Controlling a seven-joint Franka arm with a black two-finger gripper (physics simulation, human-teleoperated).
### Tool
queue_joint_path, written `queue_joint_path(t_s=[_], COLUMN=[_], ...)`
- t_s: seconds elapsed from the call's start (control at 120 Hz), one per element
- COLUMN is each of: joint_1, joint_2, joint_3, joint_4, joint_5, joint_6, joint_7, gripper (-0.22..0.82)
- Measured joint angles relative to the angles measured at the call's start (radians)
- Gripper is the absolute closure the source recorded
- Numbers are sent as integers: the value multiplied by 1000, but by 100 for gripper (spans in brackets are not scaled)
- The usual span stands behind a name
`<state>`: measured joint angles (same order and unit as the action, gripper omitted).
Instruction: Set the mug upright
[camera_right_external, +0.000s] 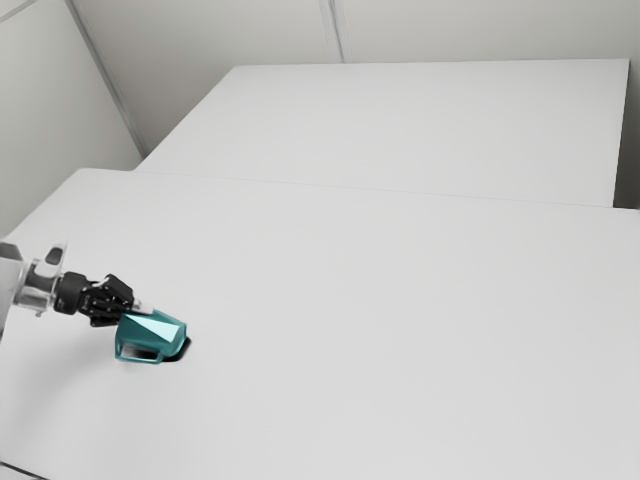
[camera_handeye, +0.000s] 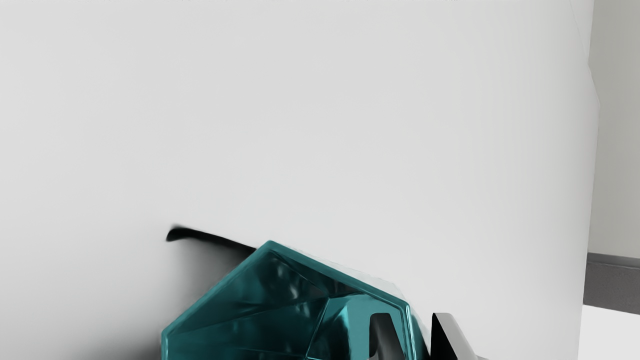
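Apparently, the tipped mug (camera_right_external: 152, 333) is pinched by its wall (camera_handeye: 410, 325) in the narrowed gripper (camera_handeye: 411, 316), presumably so it can be turned upright.

From my station I see a pale grey-white arm (camera_right_external: 8, 285) leading to a rounded, silvery wrist section (camera_right_external: 38, 284) with a dark grey oval patch. The gripper (camera_right_external: 147, 308) has a black, cylinder-like base and chunky, angular black links. Its narrow fingers (camera_handeye: 452, 332) show light grey and near-black faces with softly rounded corners.
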<state>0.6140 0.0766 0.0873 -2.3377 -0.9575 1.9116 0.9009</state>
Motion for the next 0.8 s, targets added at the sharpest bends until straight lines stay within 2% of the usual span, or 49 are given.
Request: queue_joint_path(t_s=[0.167, 0.375, 0.8], joint_1=[-2, -7, -13], joint_2=[-2, -7, -18], joint_3=[-25, -69, -259], joint_4=[30, 95, 263], joint_5=[23, 71, 397], joint_6=[4, 4, 0], joint_7=[-23, -61, -259], gripper=[75, 76, 78])
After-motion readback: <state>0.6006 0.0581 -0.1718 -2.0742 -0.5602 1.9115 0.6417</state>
